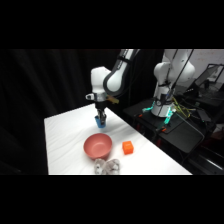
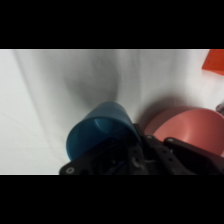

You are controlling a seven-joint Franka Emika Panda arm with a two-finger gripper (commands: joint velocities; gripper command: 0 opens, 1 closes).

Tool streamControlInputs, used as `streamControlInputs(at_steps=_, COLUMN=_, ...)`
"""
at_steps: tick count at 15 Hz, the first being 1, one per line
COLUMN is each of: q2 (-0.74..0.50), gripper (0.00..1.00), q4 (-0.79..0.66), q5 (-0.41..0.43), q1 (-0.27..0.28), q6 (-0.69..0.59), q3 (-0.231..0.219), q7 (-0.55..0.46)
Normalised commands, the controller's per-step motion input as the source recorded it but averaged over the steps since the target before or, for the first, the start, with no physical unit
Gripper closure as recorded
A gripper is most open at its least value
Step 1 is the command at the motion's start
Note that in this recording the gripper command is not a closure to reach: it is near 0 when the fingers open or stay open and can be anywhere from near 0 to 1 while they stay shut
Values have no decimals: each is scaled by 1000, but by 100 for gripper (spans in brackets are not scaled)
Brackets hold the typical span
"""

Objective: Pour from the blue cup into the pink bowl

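Gripping the blue cup [image 1: 101, 120], the gripper [image 1: 101, 118] holds it above the table's [image 1: 65, 145] middle, just behind the pink bowl [image 1: 97, 146] (orange cube [image 1: 128, 147] toward the right edge); left side bare.

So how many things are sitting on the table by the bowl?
2: an orange cube right of the pink bowl, and a shiny lump in front. The blue cup is in the hand.

Bright blue cup [image 1: 101, 120], salmon-pink bowl [image 1: 97, 145], orange cube [image 1: 128, 147], white table [image 1: 65, 150].
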Motion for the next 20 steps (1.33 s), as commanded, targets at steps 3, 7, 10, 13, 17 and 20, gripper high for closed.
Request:
streamControlInputs(at_steps=3, q2=242, gripper=15, q4=-141, q5=-550, q1=9, q6=513, q3=32, q7=803)
streamControlInputs(at_steps=7, q2=147, gripper=15, q4=19, q5=-474, q1=149, q6=127, q3=-193, q7=613)
streamControlInputs(at_steps=10, q2=90, gripper=0, q4=55, q5=-298, q1=115, q6=-33, q3=-153, q7=358)
streamControlInputs(at_steps=13, q2=20, gripper=0, q4=37, q5=-214, q1=77, q6=-122, q3=-84, q7=201)
streamControlInputs(at_steps=17, q2=-67, gripper=0, q4=53, q5=-232, q1=83, q6=-217, q3=-97, q7=130)
streamControlInputs(at_steps=20, q2=-279, gripper=0, q4=69, q5=-127, q1=-54, q6=-446, q3=7, q7=-35)
